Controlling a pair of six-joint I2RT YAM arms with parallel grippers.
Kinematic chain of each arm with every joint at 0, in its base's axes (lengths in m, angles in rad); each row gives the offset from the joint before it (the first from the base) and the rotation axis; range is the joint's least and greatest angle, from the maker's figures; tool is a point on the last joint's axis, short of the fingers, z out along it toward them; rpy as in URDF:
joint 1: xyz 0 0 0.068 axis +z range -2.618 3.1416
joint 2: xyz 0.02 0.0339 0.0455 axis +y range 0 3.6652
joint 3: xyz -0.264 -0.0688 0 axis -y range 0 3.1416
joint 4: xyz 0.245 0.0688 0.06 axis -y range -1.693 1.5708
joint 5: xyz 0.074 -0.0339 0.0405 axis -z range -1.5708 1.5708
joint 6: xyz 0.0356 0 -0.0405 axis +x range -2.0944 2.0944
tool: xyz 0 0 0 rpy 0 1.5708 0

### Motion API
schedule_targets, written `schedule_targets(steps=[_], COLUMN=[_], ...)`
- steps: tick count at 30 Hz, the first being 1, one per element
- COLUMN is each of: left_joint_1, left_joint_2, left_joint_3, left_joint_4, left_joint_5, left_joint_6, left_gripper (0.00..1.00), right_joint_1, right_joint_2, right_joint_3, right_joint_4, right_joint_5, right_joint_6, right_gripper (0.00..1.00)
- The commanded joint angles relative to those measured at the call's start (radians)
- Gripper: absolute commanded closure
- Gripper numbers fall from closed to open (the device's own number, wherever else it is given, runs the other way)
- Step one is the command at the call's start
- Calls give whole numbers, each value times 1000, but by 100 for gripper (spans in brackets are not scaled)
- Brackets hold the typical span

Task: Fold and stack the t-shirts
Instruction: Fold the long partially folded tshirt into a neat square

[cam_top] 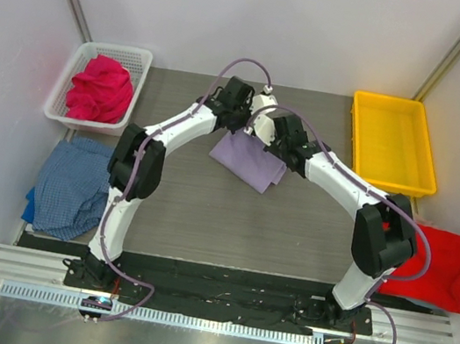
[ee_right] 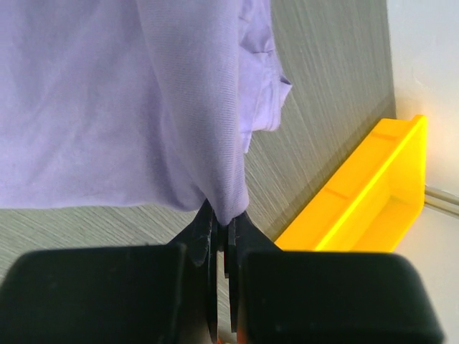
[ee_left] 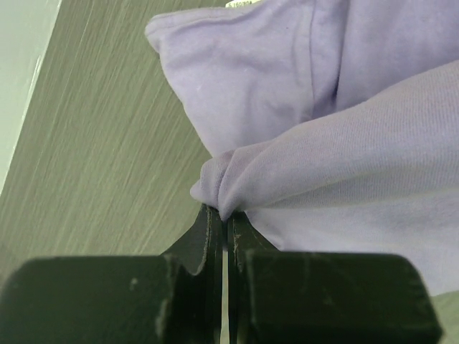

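While the left gripper (ee_left: 224, 215) and right gripper (ee_right: 228, 218) both clamp the one lavender t-shirt (cam_top: 248, 161) mid-table, their arms partly covering it, three others lie apart: magenta t-shirt (cam_top: 100, 89) in the single white basket (cam_top: 143, 59), blue checked t-shirt (cam_top: 72, 184) far left, red t-shirt (cam_top: 437, 262) far right near one yellow tray (cam_top: 353, 131).

No text, label, brand, number or sign can be read in any view. The lavender t-shirt (cam_top: 248, 162) and the yellow tray (cam_top: 392, 145) show plain surfaces without legible marks.
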Motion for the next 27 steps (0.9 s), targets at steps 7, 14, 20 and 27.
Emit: schedule_targets(steps=[7,14,20,27], left_joint_1=[13,13,10,3], left_joint_2=[138,205,227,239], left_joint_3=[152,226,259,262], left_joint_4=[39,111,191,283], left_joint_5=[-21,-108,-171,-258], left_joint_6=[22,15,16,12], left_gripper=[91,70,60,51], right_joint_1=[-36,-56,-70,-84], right_joint_2=[75,110,125,159], right_joint_3=[10,8,10,20], right_joint_4=[60,91,103,128], right_joint_5=[-4,14,21,79], right_joint_6=[-25,-33,-31,-28], right_gripper=[99,79,64,60])
